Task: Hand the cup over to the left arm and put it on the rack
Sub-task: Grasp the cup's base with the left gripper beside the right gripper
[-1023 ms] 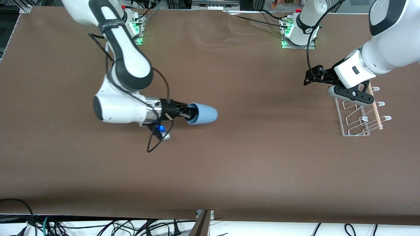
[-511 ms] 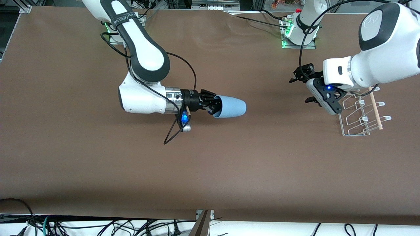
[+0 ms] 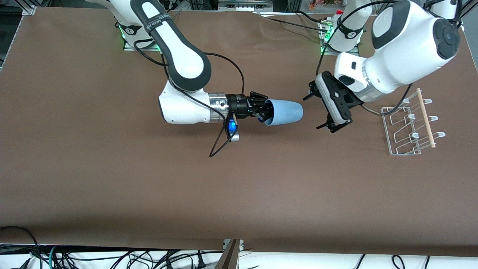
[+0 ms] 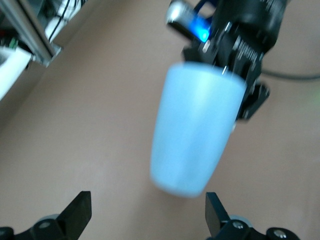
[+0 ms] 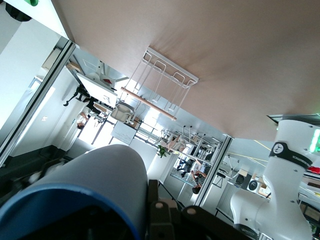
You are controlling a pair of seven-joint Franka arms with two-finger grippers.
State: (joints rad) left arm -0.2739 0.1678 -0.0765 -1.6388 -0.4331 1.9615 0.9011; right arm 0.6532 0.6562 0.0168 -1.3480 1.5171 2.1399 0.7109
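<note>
The cup [image 3: 284, 112] hangs in the air over the middle of the table [image 3: 74, 168], lying on its side, and you can see its closed base pointing toward the left arm's end. Start at the right arm's end: the right gripper [image 3: 262, 109] has clamped the cup at its rim, one finger appearing to sit inside the mouth, with the silver wrist level above the brown surface. A loop of black cable [image 3: 220, 145] dangles under that wrist, high above the tabletop.

Moving along, you have a short stretch of open air between the cup's base and the left gripper [image 3: 325, 114]. That gripper is spread wide, its two fingers [image 3: 322, 126] facing the cup's base and touching nothing. In the left wrist view the cup [image 4: 195, 135] sits between and ahead of both fingertips [image 4: 75, 212], with bare brown surface behind it.

Farther toward the left arm's end stands the rack [image 3: 409, 125], well apart from the left gripper, its wooden dowel [image 3: 425, 116] along the edge closest to the table's end. The right wrist view shows the rack [image 5: 160, 82] standing alone on bare surface.

Nearer to the front camera, you have a broad bare stretch of table running its whole length to the front edge [image 3: 149, 242].
</note>
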